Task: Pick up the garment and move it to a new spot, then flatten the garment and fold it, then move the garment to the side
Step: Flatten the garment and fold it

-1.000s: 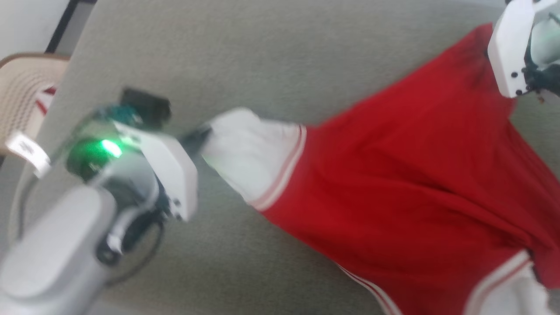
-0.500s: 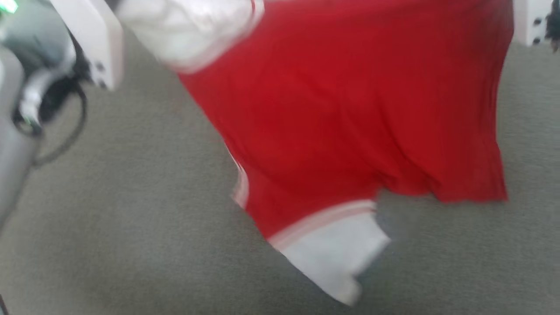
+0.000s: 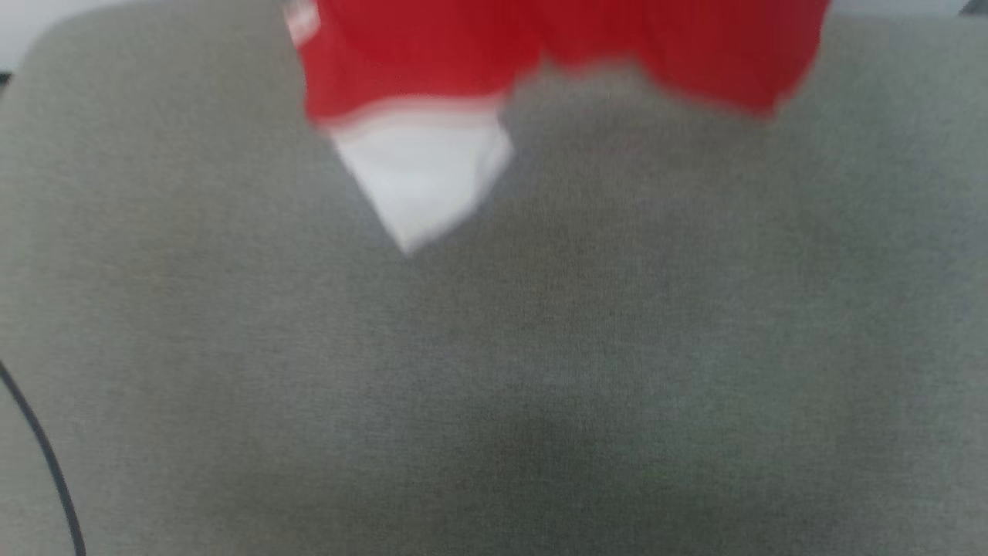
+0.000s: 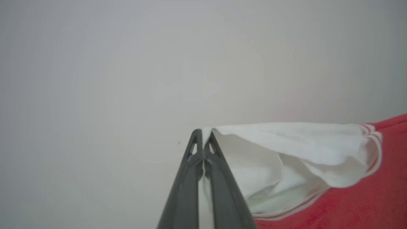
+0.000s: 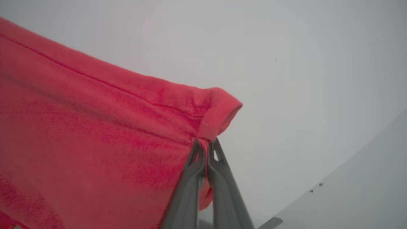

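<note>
The garment, red with a white panel and striped trim, hangs at the top of the blurred head view above the grey surface, its white corner pointing down. In the left wrist view my left gripper is shut on the garment at a white corner, with red cloth trailing to the right. My right gripper in the right wrist view is shut on a hemmed red corner of the garment, which spreads to the left. Behind both grippers is plain pale wall.
A dark cable curves along the lower left edge of the head view. The grey cloth-covered surface stretches wide below the hanging garment.
The head view has swung, so arms and garment slid upward in it. The garment now hangs at the top edge, seemingly lifted higher, with both grips unchanged.
</note>
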